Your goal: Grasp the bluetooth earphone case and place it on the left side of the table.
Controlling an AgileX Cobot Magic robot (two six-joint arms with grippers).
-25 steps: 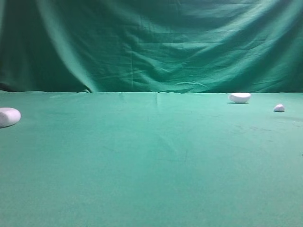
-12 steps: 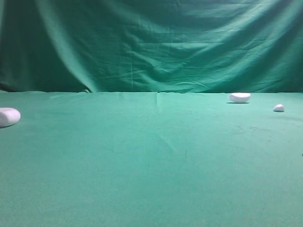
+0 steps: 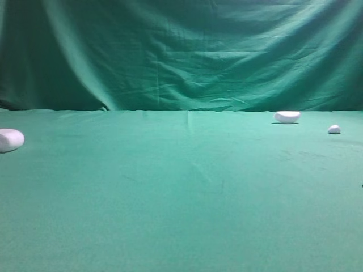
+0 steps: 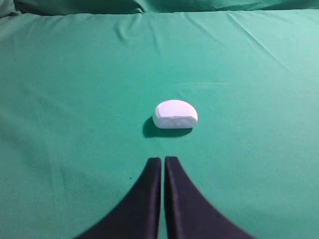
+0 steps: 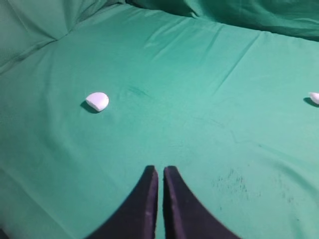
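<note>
The bluetooth earphone case lies at the far left edge of the green desk in the high view, partly cut off by the frame, just where it lay a second ago. Nothing on the desk has shifted since then: the white half-moon object sits toward the back right, with the tiny white piece near it, further right and apart from it. In the left wrist view the left claw has its dark fingers pressed together, holding nothing, and hangs above the cloth just short of a white rounded object. The right claw is likewise closed together and empty, with a small white piece lying ahead of it to the left.
</note>
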